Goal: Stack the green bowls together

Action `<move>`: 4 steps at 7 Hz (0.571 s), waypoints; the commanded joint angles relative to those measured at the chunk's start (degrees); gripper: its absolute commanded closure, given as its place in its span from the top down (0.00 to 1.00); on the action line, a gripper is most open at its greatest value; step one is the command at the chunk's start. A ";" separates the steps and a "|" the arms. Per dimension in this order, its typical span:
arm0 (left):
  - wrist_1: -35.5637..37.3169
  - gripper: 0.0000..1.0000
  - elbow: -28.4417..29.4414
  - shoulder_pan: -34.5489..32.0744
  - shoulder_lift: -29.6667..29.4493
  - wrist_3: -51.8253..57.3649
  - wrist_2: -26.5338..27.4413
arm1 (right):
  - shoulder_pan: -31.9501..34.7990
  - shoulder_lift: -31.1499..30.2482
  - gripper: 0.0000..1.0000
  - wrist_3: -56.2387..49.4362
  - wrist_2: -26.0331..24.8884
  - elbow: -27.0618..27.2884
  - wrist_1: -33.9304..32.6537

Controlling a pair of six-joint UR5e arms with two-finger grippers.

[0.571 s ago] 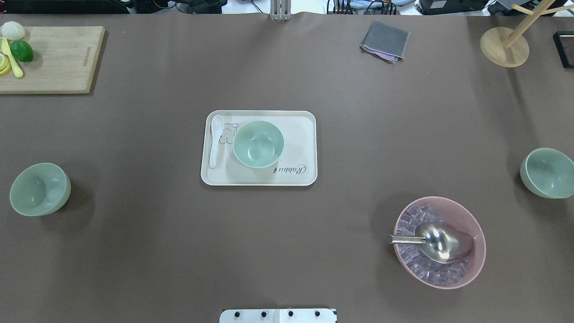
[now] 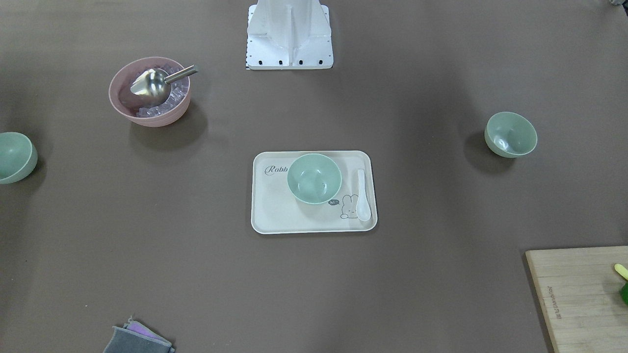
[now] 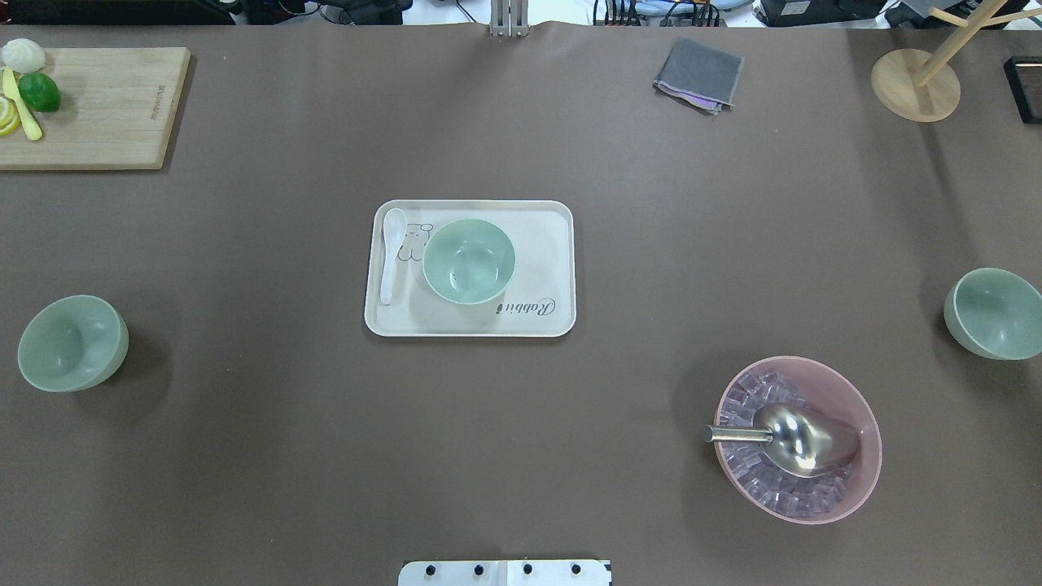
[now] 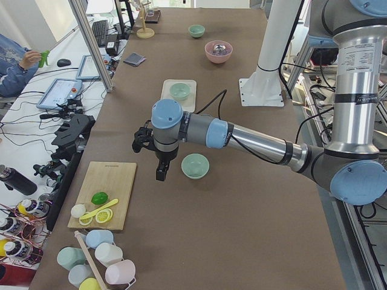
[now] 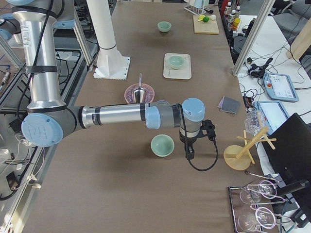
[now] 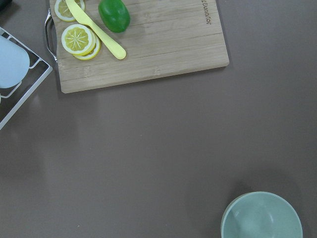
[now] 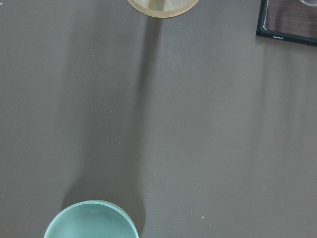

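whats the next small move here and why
Probably shift the left claw over the rim of the left bowl and lower it. The left bowl, tray bowl and right bowl all stand apart, none held, and this claw hangs just beside the left bowl.

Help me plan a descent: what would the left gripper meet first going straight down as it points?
Likely bare table: the left gripper hangs beside the green bowl, toward the cutting board, though depth is unclear.
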 commanded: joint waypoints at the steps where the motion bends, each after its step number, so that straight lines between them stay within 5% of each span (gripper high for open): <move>1: -0.09 0.97 -0.72 0.04 1.46 -1.24 -0.04 | 0.05 -1.16 1.00 -0.08 0.27 1.53 0.33; 4: 0.00 0.97 -1.60 0.13 1.64 -1.34 -0.48 | -0.39 -3.01 1.00 0.45 0.28 3.82 0.33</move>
